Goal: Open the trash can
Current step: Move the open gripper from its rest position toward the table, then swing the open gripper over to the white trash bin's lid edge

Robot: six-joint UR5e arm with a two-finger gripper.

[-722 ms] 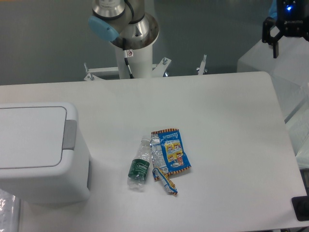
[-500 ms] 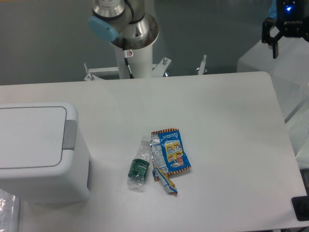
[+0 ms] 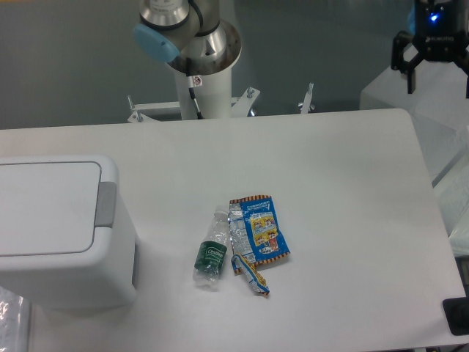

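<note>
Camera view: trash can (image 3: 51, 227) lid closed; bottle (image 3: 211, 251) and wrappers (image 3: 258, 233) mid-table; hand (image 3: 438, 77) spread, top right.

Trash can (image 3: 51, 227) at table's (image 3: 344, 191) left edge; bottle (image 3: 211, 251) just beside wrappers (image 3: 260, 231), perhaps touching, mid-table.

The large white boxy plastic trash can (image 3: 51, 235) looks smooth and matt, its grey rectangular tab (image 3: 107, 203) duller. The white tabletop (image 3: 337, 191) is matt and smooth. The small clear plastic bottle (image 3: 212, 249) glints; the blue printed foil wrapper (image 3: 262, 231) looks glossy and crinkled.
</note>
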